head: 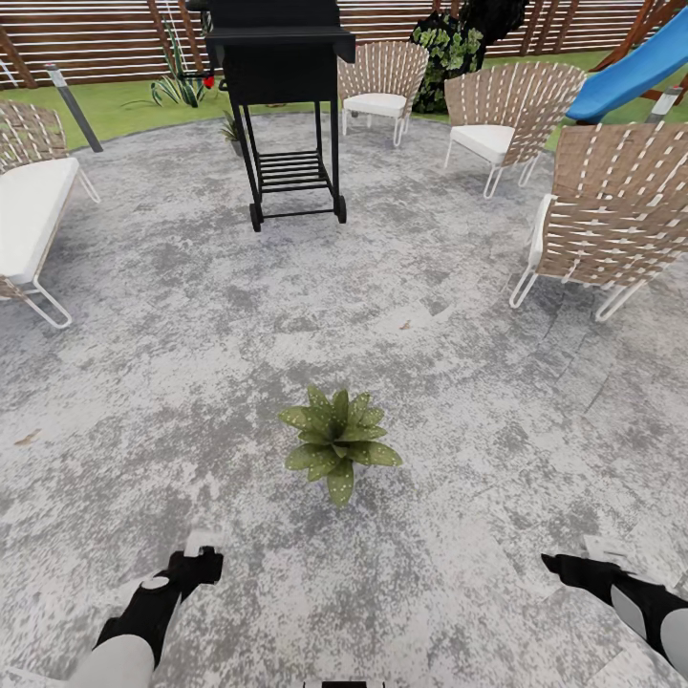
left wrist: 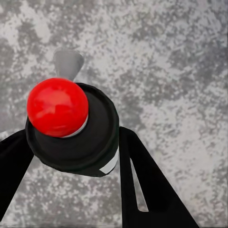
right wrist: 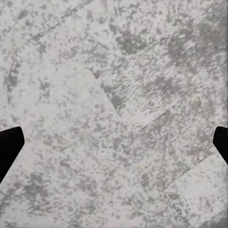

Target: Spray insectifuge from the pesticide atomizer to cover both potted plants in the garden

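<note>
My left gripper [head: 199,564] is low at the near left, shut on the pesticide atomizer [left wrist: 78,142]. In the left wrist view I see it from above: a dark round body, a red dot [left wrist: 57,107] on top and a pale nozzle pointing at the paving. A potted plant [head: 336,441], a low green rosette with pale specks on its leaves, stands on the patio ahead of me, between the two arms. A second small plant [head: 232,127] sits by the grill's far leg. My right gripper [head: 564,566] hangs open over bare paving, its fingertips [right wrist: 9,145] wide apart.
A black grill cart [head: 287,115] stands ahead at the patio's far side. Wicker chairs [head: 597,220] ring the right and back, and a white-cushioned seat [head: 29,210] is on the left. Lawn, a grey bollard lamp [head: 72,105], a blue slide [head: 631,72] and a slatted fence lie beyond.
</note>
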